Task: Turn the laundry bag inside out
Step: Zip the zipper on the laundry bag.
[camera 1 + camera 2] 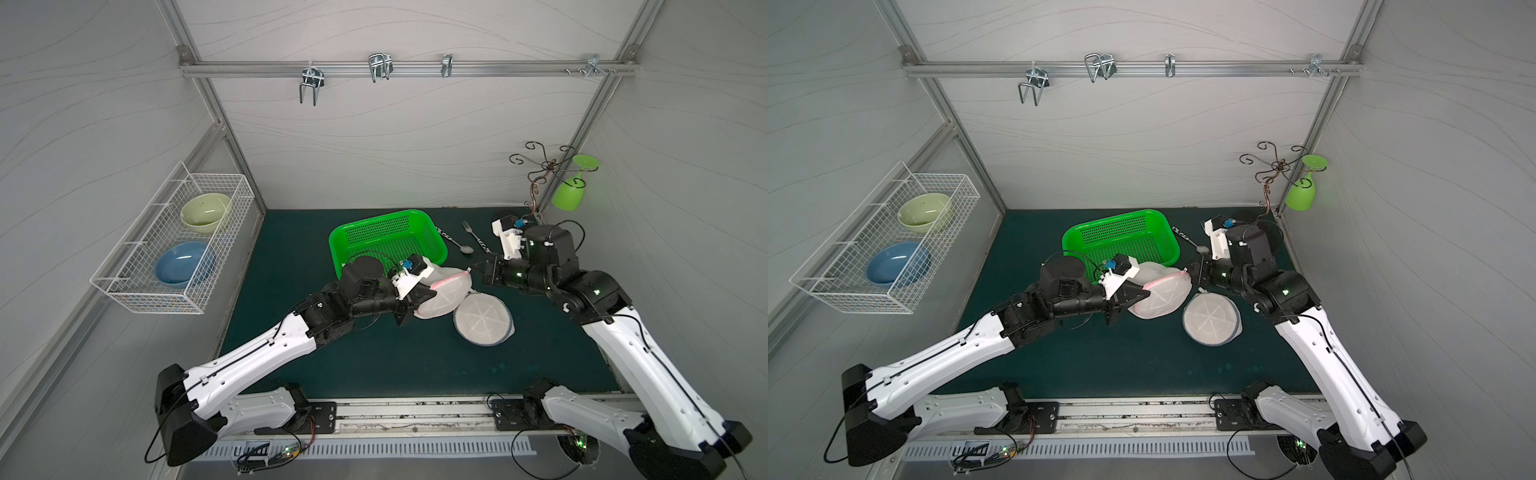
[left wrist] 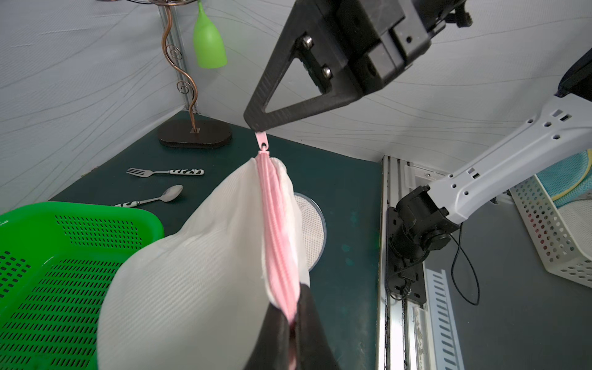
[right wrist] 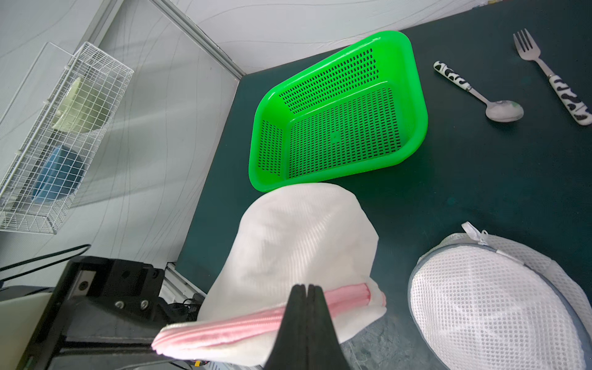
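**Table** point(image 1: 374, 361) – dark green mat; everything below sits on or over it.

**Green basket** point(image 1: 374, 230) – perforated plastic, empty, towards the back. Keep the cloth off its rim.

**Laundry bag** point(image 2: 192, 272) – white fine mesh, stretched between your two grippers just in front of the basket. Whether its belly touches the mat cannot be told. Expect it to be very light, limp and shapeless: it will sag, fold on itself and follow whichever end you pull. The mesh could snag on a fingertip, so your sound holds are the sewn edges, not the open cloth.

**Second bag** point(image 1: 482, 318) – round, coarse mesh, grey rim, lying flat beside the first. Not yours to move.

**Left gripper** point(image 2: 293, 315) – jaws pressed together, pinching the pink band at one end of the bag.

**Right gripper** point(image 2: 255, 125) – jaws pressed together on the pull at the opposite end.

**Zipper** point(image 2: 275, 230) – pink, running taut between the two holds. It looks closed along what shows, so you would likely need to run it open before any turning. This is the stiffest part of the bag and your best anchor.

**Zipper pull** point(image 2: 261, 139) – small pink tab, probably slick. Only its tip is pinched, and a sideways tug may slip it free, so draw along the zipper line.
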Controlling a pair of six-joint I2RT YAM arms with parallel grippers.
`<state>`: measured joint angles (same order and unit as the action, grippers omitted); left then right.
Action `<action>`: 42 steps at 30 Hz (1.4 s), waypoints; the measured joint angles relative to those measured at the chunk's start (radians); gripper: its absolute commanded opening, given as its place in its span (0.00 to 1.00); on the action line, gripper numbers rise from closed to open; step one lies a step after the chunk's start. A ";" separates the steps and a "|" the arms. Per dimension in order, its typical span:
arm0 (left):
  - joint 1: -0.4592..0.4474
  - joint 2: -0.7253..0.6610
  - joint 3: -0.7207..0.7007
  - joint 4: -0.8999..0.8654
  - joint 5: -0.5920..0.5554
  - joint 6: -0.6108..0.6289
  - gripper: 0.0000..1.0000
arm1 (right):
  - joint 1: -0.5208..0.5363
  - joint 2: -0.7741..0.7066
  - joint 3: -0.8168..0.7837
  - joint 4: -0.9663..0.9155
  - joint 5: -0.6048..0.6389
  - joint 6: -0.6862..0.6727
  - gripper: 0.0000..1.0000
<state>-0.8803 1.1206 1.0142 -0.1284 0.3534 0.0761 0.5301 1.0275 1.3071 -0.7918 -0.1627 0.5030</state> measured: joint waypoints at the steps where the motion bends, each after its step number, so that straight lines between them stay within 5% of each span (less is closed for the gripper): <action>1: 0.000 -0.004 -0.006 0.009 0.000 -0.002 0.00 | -0.003 0.000 -0.003 -0.004 -0.001 0.002 0.00; 35: -0.005 -0.115 -0.145 0.194 -0.118 -0.008 0.00 | -0.049 -0.006 -0.120 -0.030 -0.069 -0.013 0.00; 39: 0.010 -0.111 -0.143 0.176 -0.101 -0.040 0.00 | -0.055 -0.013 -0.125 -0.009 -0.097 -0.022 0.44; 42: 0.061 -0.089 -0.124 0.145 -0.040 -0.099 0.00 | -0.057 -0.051 -0.150 0.039 -0.109 -0.048 0.56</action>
<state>-0.8196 1.0313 0.8902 0.0170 0.3138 -0.0227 0.4732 0.9764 1.1572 -0.7532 -0.2718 0.4545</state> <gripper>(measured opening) 0.056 0.498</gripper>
